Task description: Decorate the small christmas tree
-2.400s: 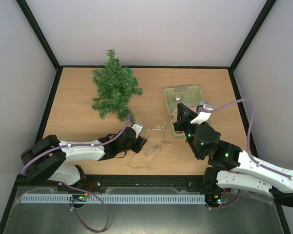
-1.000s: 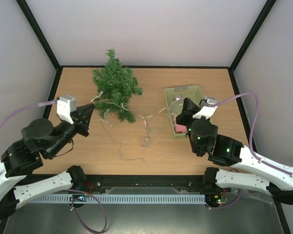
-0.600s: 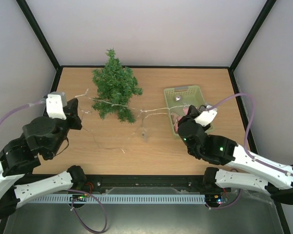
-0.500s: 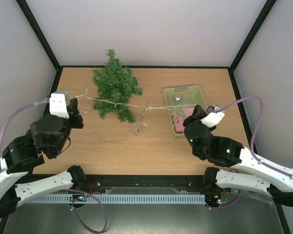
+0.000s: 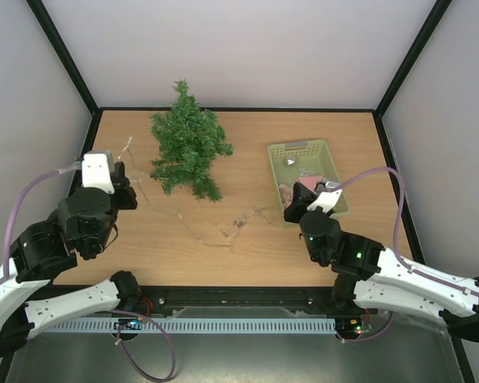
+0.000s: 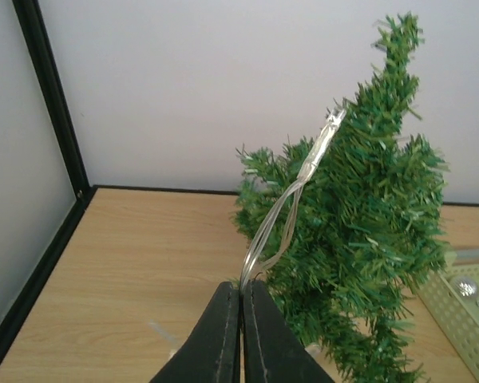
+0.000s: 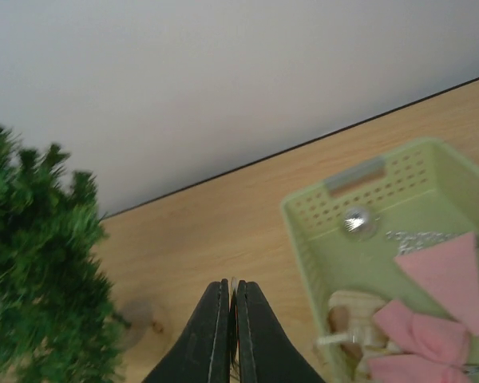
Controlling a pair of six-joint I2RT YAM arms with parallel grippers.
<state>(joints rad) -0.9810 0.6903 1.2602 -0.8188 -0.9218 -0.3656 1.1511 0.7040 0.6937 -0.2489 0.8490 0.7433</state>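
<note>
The small christmas tree [image 5: 188,146] lies at the back left of the table, dark green and bristly; it also shows in the left wrist view [image 6: 359,215] and the right wrist view [image 7: 36,271]. A thin clear light string [image 5: 238,223] sags across the table between my two grippers. My left gripper [image 5: 130,195] is left of the tree and shut on one end of the string [image 6: 302,174], which loops upward in front of the branches. My right gripper [image 5: 290,211] is at the basket's near left corner, shut on the other end [image 7: 234,284].
A pale green basket [image 5: 278,169] at the right holds a silver ball [image 7: 356,222], pink pieces [image 7: 441,275] and a wooden piece [image 7: 353,307]. Black frame posts and white walls bound the table. Bare wood lies in front of the tree.
The string was stretched taut and lifted between the grippers; now the right gripper has dropped lower and nearer, and the string hangs slack on the table. The left gripper has barely moved.
</note>
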